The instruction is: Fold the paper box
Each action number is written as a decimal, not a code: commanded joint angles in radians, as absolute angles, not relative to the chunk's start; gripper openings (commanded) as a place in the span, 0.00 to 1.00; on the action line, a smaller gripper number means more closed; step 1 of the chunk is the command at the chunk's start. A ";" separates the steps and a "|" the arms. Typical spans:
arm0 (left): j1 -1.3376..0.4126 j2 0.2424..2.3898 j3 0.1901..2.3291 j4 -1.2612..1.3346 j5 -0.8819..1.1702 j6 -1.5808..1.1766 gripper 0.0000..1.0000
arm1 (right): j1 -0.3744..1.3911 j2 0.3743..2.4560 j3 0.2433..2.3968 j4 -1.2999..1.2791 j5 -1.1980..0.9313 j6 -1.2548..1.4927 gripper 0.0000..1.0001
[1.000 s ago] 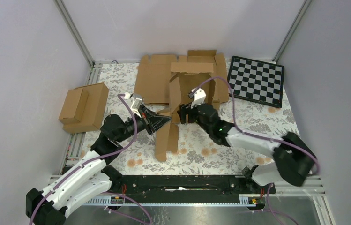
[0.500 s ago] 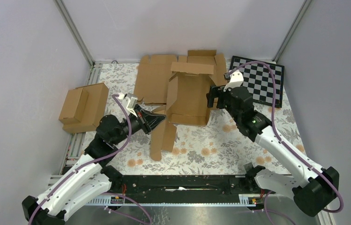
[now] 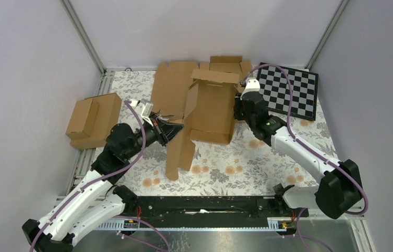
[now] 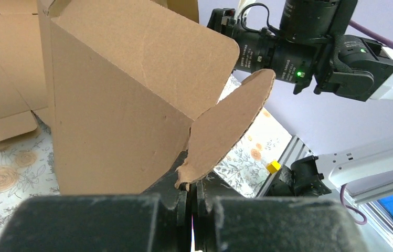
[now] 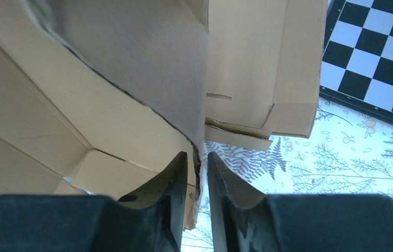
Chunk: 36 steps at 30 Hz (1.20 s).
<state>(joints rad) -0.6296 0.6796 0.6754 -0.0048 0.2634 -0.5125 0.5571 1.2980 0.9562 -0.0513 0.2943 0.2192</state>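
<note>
Top external shows each claw, left [image 3: 176, 131] and right [image 3: 237, 108], pinching the paper box [image 3: 211, 107] between them.

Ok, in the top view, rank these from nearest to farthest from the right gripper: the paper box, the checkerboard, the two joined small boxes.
From the right gripper:
1. paper box: in contact, its right wall sits between the fingers.
2. checkerboard: just right of the gripper, at the table's far right corner.
3. two joined small boxes: far across, at the table's left edge beyond the left gripper.
</note>
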 commanded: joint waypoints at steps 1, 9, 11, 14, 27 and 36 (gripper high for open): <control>-0.632 0.727 0.776 -0.094 0.238 -0.490 0.00 | 0.552 1.288 1.052 -0.036 0.308 0.273 0.21; -0.632 0.967 1.283 -0.627 0.139 -0.493 0.00 | 0.552 1.182 1.120 -0.382 0.219 0.585 0.19; -0.632 1.001 1.363 -0.684 0.150 -0.477 0.00 | 0.552 1.133 1.073 -0.395 0.153 0.683 0.17; -0.629 1.060 1.452 -0.760 0.135 -0.438 0.00 | 0.552 1.038 0.995 -0.395 0.076 0.763 0.31; -0.499 1.153 1.400 -0.850 0.354 -0.360 0.00 | 0.552 1.179 1.031 -0.570 0.118 0.596 0.92; -0.486 1.251 1.460 -0.912 0.375 -0.193 0.00 | 0.552 1.149 0.965 -0.495 0.092 0.587 0.92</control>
